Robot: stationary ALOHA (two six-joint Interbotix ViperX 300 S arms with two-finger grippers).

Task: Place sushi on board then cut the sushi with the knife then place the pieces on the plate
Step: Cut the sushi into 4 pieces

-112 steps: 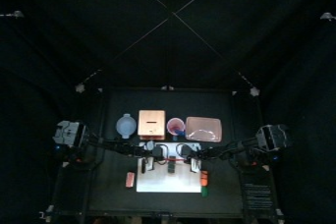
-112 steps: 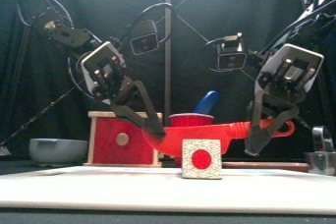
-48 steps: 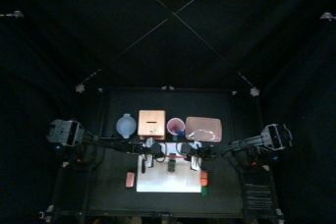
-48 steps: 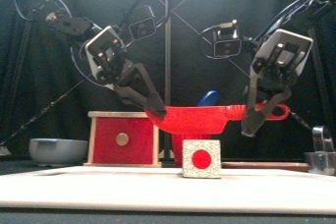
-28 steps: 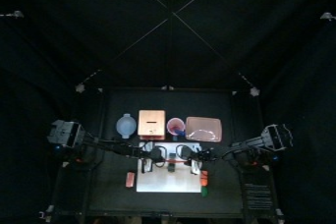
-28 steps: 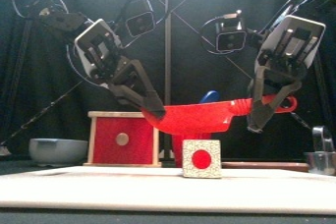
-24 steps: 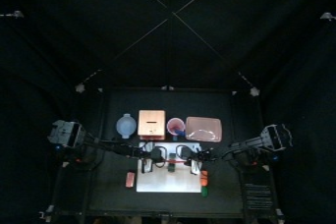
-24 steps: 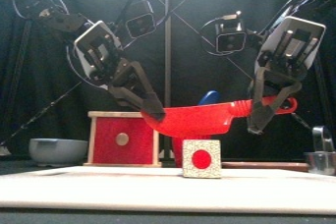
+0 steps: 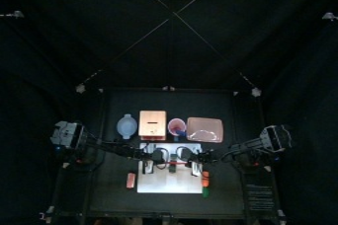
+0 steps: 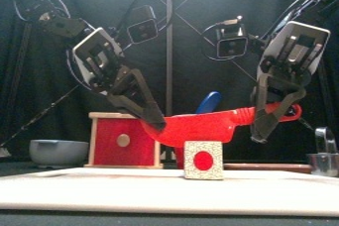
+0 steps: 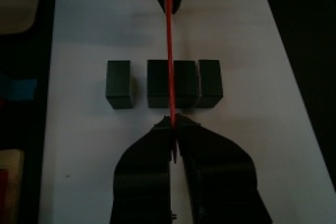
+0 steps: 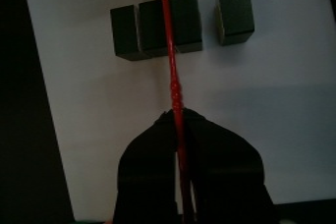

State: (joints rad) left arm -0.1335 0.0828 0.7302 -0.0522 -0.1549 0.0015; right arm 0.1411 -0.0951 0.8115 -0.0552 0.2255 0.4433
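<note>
Both end effectors are clamped on one red toy knife [image 10: 205, 124]. The left end effector [image 10: 157, 123] pinches the blade tip and the right end effector [image 10: 261, 126] grips the handle. The knife is held blade-down and tilted, with the handle end higher toward 2 o'clock in the front view.

It hangs over a toy sushi roll of dark green blocks [image 11: 157, 84] lying on the white cutting board [image 9: 165, 187]. In the wrist views its edge runs across the middle block, and one end block stands slightly apart from the others. From the front, the blade's lower edge sits right at the roll's white, red-centred end face; whether they touch cannot be told.

The board lies at 6 o'clock on the black table [image 9: 113, 204]. The flat pink tray [image 9: 204, 128] sits at 1 o'clock from the board. A pale wooden box with a red drawer front [image 10: 123, 140] sits at 11 o'clock, and a blue-grey bowl [image 10: 58, 152] is just beside the box, toward 9 o'clock.
</note>
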